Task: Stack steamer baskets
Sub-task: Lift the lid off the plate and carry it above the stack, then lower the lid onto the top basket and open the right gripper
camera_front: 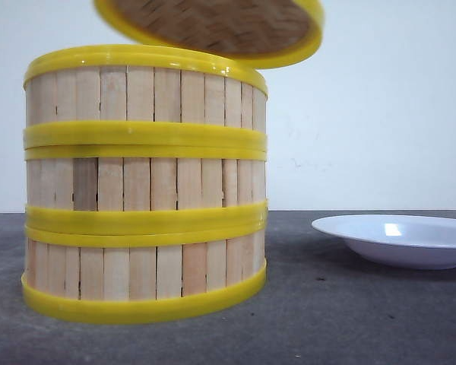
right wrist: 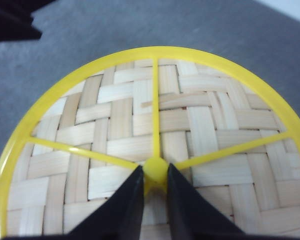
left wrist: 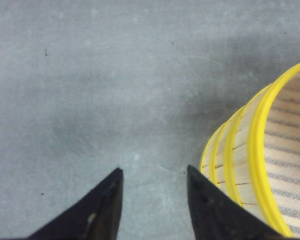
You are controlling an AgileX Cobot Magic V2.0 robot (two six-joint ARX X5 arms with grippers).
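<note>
Three steamer baskets stand stacked in one column at the left of the front view, slatted wooden walls between yellow rims. The flat woven lid hangs tilted just above the stack's right side. My right gripper is shut on the lid's yellow knob at the centre of the lid. My left gripper stands open over bare grey table, with nothing between its fingers. The stack of steamer baskets lies just beside its one fingertip.
A white plate sits on the grey table at the right, apart from the stack. A white wall stands behind. A dark shape shows at a corner of the right wrist view.
</note>
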